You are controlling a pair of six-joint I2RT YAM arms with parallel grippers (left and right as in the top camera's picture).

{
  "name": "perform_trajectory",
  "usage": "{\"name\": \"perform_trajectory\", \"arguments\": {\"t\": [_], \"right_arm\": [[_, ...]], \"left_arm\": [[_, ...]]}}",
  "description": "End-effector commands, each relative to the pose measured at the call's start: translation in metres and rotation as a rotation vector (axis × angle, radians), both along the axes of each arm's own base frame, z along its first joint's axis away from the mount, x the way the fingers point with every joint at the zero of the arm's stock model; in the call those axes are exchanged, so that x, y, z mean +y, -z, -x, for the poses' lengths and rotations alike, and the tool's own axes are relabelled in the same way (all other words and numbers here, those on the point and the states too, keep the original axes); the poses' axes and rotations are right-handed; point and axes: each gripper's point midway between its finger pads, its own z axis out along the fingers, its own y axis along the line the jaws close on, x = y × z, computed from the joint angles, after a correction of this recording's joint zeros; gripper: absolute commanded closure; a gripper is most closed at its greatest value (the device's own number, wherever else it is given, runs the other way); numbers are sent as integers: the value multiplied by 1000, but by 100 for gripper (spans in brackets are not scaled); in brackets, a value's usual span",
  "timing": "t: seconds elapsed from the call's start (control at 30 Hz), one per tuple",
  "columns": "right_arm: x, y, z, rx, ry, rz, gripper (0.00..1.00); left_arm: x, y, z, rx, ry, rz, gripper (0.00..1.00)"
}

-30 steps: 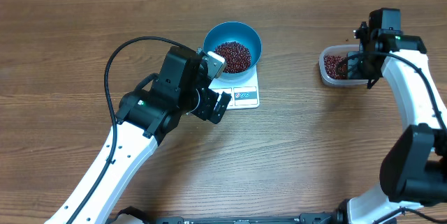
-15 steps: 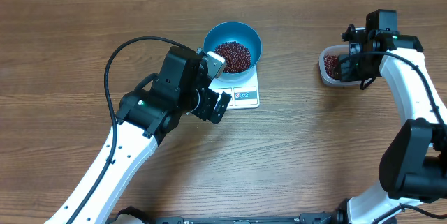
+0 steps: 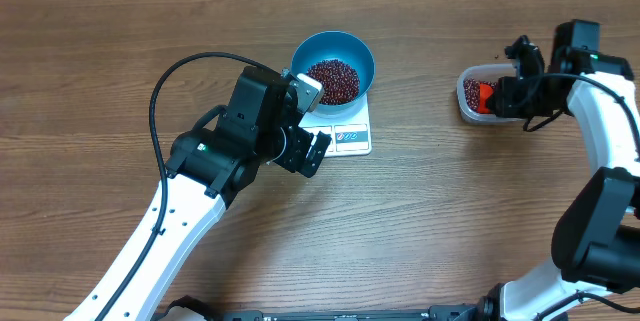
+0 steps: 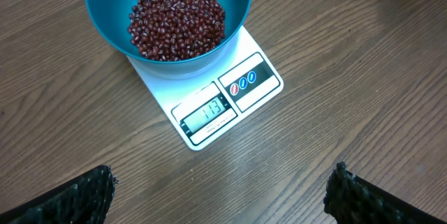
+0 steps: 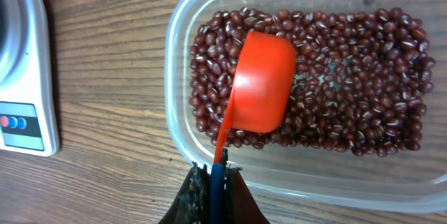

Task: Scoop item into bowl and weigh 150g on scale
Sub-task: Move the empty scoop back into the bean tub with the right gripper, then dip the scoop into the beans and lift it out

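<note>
Plainly the job is only part done: the bowl (image 4: pixel 241 1) sits on the scale (image 4: pixel 265 88) toward the middle of the desk's (image 3: pixel 100 61) far edge, holding a heap of beans (image 4: pixel 178 18), and the display (image 4: pixel 207 109) shows what looks like 113, short of the target. More beans lie in the clear tub (image 5: pixel 174 77) near the desk's right edge, well apart from the scale. The right tool (image 5: pixel 213 182) is clamped shut on the thin handle of the orange scoop (image 5: pixel 260 84), which lies with its rounded back up and its mouth turned into the tub's beans. The left tool (image 4: pixel 222 196) hangs spread wide and empty above the desk, just in front of the scale. Overshoot seems the main risk, since a full scoop may carry the reading past the target. The thin handle could twist in the grip and spill beans onto the desk during the crossing, and digging hard could push the light tub along.
</note>
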Motion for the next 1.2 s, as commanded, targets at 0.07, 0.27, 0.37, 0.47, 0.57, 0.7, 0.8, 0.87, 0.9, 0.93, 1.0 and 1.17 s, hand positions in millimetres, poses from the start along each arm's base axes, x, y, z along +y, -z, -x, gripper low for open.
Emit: {"name": "perform_trajectory", "arguments": {"t": [0.07, 0.27, 0.37, 0.47, 0.57, 0.7, 0.8, 0.87, 0.9, 0.93, 1.0, 1.17], "right_arm": [[-1, 0, 3, -12, 15, -122, 97], [-3, 7, 10, -24, 34, -216, 96], [-3, 6, 11, -29, 42, -248, 97], [-3, 1, 10, -46, 50, -293, 96], [-8, -4, 10, -59, 80, -346, 96], [-20, -4, 15, -48, 127, -356, 96], [-28, -7, 17, -55, 154, -381, 96], [-31, -10, 17, -69, 164, -406, 96], [-33, -12, 17, -77, 170, -420, 96], [-35, -14, 17, -84, 176, -432, 96], [-40, -18, 18, -101, 194, -465, 96], [-47, -27, 20, -130, 220, -529, 96]], "left_arm": [[0, -4, 0, -14, 17, 3, 0], [0, -4, 0, -14, 17, 3, 0], [0, -4, 0, -14, 17, 3, 0], [0, -4, 0, -14, 17, 3, 0], [0, -4, 0, -14, 17, 3, 0], [0, -4, 0, -14, 17, 3, 0], [0, -4, 0, -14, 17, 3, 0], [0, -4, 0, -14, 17, 3, 0], [0, -4, 0, -14, 17, 3, 0], [0, -4, 0, -14, 17, 3, 0], [0, -4, 0, -14, 17, 3, 1], [0, -4, 0, -14, 17, 3, 0]]}}
